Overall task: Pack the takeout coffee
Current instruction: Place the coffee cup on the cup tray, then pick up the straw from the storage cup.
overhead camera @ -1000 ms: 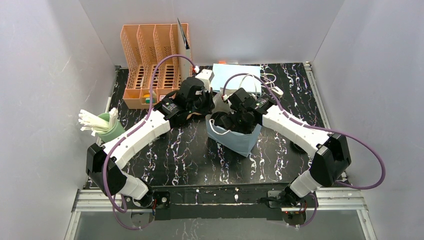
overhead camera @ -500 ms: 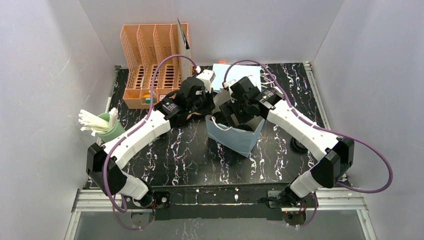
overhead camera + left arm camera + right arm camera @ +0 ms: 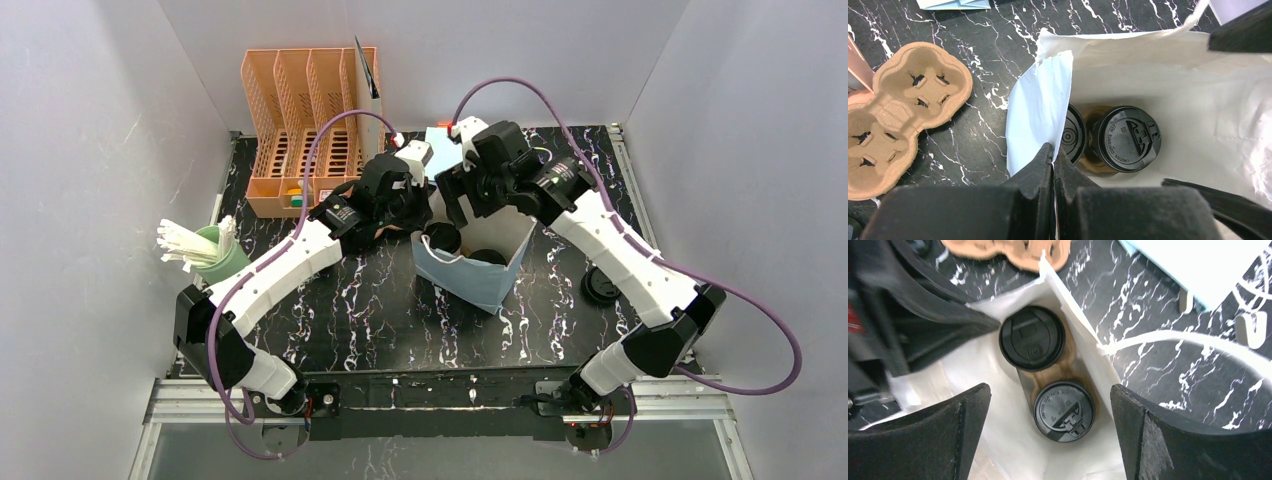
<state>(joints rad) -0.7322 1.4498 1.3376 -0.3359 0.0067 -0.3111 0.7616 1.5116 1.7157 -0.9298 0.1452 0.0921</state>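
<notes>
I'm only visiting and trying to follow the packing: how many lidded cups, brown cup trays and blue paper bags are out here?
Lidded cups: 3, two inside the open bag and one on the worktop
Brown cup trays: 2, the tray under the cups and the empty tray
Blue paper bags: 2, the open bag and the flat bag
Total: 7

Cup lids (image 3: 1130,138): black plastic, smooth, semi-gloss, embossed text. Bag (image 3: 1040,107): thin paper, matt, creased; white inside. Carrier (image 3: 903,115): brown moulded pulp, rough, matt. Worktop (image 3: 993,55): black w/ white veins, marble-look, smooth, slight sheen. Left end effector (image 3: 1053,152): matt black.
</notes>
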